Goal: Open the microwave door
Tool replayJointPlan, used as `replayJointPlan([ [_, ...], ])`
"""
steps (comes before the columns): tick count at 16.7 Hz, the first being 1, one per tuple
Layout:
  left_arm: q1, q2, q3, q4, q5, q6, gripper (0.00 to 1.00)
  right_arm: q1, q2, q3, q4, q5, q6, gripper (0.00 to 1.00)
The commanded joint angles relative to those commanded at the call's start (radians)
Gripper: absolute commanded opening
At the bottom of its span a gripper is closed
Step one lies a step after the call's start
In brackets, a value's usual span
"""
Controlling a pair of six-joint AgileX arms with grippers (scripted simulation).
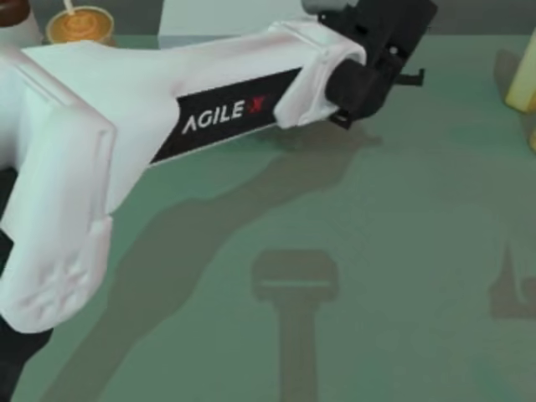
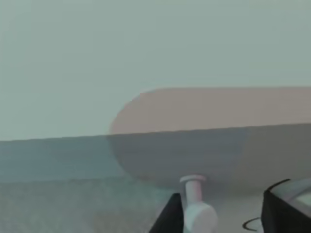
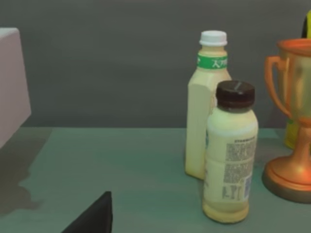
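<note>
A cup (image 1: 80,25) sits at the table's (image 1: 402,251) far left, left of the microwave (image 1: 230,18).

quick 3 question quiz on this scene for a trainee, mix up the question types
1. True or false: in the left wrist view, the white handle lies between the fingers of the left gripper.
2. Which bottle stands nearer the right wrist camera? A) the dark-capped bottle B) the white-capped bottle C) neither, they stand level
3. In a word or two, what stands beside the two bottles in the right wrist view?

Key
1. True: the fingers stand apart with the handle in the gap.
2. A
3. A golden trophy
</note>
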Motion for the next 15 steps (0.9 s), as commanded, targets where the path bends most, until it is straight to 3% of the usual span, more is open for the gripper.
replayJointPlan([
  [8, 0.059, 0.129, 0.441, -0.633, 0.179, -0.142, 0.0, 0.0, 0.0, 0.0, 0.0, 0.0, 0.0, 1.0],
  [11, 0.074, 0.153, 0.525, -0.74, 0.222, -0.17, 0.0, 0.0, 0.0, 0.0, 0.0, 0.0, 0.0, 1.0],
  [15, 0.077, 0.158, 0.54, -0.758, 0.229, -0.175, 0.0, 0.0, 0.0, 0.0, 0.0, 0.0, 0.0, 1.0],
])
